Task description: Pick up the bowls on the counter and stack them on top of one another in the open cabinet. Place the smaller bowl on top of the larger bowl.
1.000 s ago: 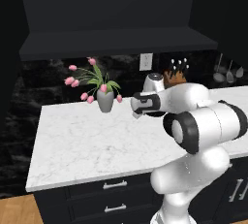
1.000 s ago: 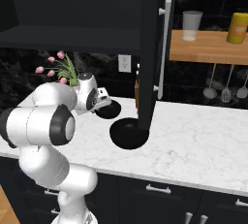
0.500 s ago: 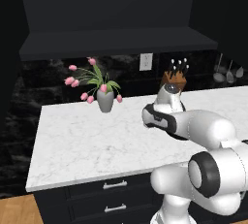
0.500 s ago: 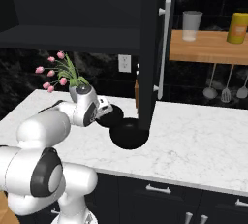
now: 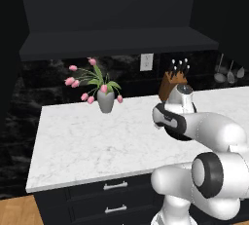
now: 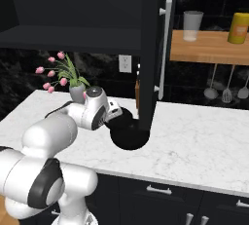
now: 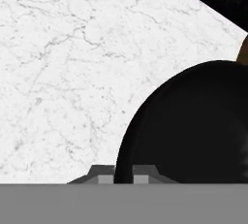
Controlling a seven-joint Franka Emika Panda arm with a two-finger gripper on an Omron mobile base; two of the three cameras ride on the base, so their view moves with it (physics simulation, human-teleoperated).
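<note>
I've got the jaws pinching the rim of a black bowl [image 7: 193,126], low at 6 o'clock in hand view; bowl sits over the white marble table [image 6: 194,141], vase [image 5: 105,101] well apart.

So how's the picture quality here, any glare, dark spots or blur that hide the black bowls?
Right base view: evenly lit, no glare; the two bowls merge into one black blob against the dark cabinet door. Hand view: sharp marble counter, but the bowl the gripper pinches is featureless black. Left base view: soft and dim, the cabinet recess nearly black.
</note>
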